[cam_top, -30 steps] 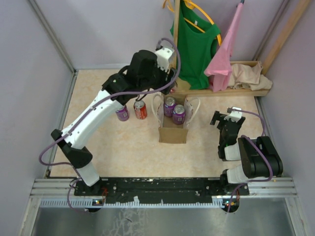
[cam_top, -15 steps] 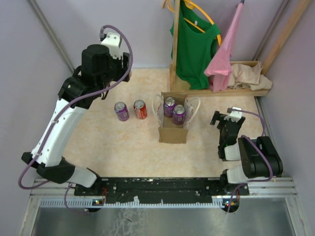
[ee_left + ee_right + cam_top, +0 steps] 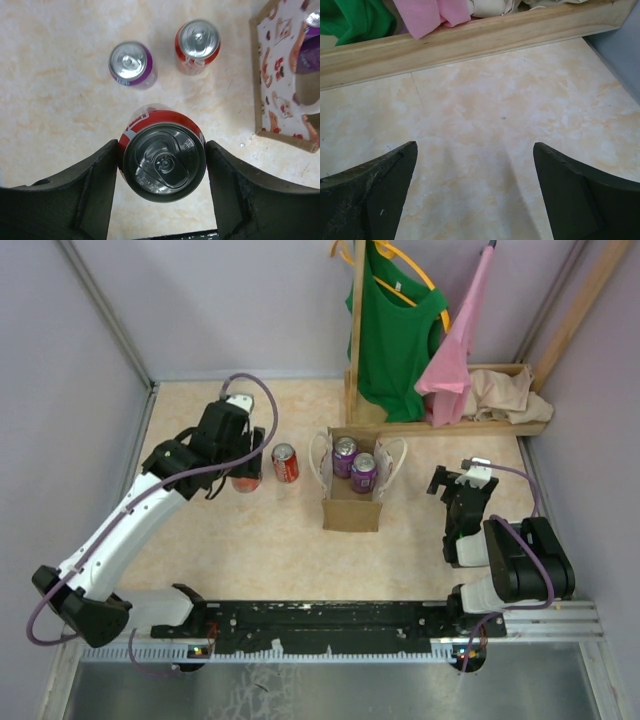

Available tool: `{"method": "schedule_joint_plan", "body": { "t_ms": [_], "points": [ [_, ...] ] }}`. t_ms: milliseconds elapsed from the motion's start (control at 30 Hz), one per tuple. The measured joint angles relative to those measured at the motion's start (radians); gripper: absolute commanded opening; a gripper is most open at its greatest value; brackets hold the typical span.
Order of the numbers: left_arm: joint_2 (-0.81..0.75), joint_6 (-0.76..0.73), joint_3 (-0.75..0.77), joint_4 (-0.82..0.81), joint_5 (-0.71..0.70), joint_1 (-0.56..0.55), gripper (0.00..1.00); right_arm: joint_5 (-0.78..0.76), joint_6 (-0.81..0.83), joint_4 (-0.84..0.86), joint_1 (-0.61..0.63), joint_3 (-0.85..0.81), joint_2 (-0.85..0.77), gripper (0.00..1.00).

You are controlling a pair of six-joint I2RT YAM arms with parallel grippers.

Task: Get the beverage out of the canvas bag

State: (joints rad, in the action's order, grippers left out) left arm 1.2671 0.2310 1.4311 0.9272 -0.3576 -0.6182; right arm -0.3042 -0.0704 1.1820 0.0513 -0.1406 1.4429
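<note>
The canvas bag (image 3: pixel 351 508) stands open in the middle of the table, with two purple cans (image 3: pixel 344 452) upright inside; its patterned rim also shows in the left wrist view (image 3: pixel 262 75). My left gripper (image 3: pixel 243 466) is left of the bag and shut on a red can (image 3: pixel 164 162), whose body peeks out below the gripper in the top view (image 3: pixel 245 483). Beyond the held can a purple can (image 3: pixel 131 64) and another red can (image 3: pixel 197 40) stand on the table. My right gripper (image 3: pixel 458 483) is open and empty over bare table (image 3: pixel 474 150), right of the bag.
A wooden rack (image 3: pixel 450 425) at the back holds a green shirt (image 3: pixel 400 330), a pink cloth (image 3: pixel 458 350) and a beige cloth (image 3: pixel 505 392). Purple walls close in the table on three sides.
My left arm swung from over the bag up and to the left, then came down beside the two standing cans with the red can in its jaws. The right arm has not moved.
</note>
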Motion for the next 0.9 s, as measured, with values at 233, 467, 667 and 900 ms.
{"method": "schedule_joint_plan", "body": {
  "t_ms": [233, 467, 667, 900],
  "points": [
    [-0.126, 0.088, -0.195, -0.032, -0.031, 0.001, 0.0, 0.0, 0.0, 0.0, 0.0, 0.0, 0.0, 0.99],
    [-0.151, 0.163, -0.383, -0.12, -0.05, 0.025, 0.0, 0.0, 0.0, 0.0, 0.0, 0.0, 0.0, 0.99],
    [-0.151, 0.173, -0.453, -0.181, -0.047, 0.061, 0.0, 0.0, 0.0, 0.0, 0.0, 0.0, 0.0, 0.99],
    [-0.136, 0.163, -0.515, -0.294, -0.005, 0.13, 0.0, 0.0, 0.0, 0.0, 0.0, 0.0, 0.0, 0.99]
  ]
}}
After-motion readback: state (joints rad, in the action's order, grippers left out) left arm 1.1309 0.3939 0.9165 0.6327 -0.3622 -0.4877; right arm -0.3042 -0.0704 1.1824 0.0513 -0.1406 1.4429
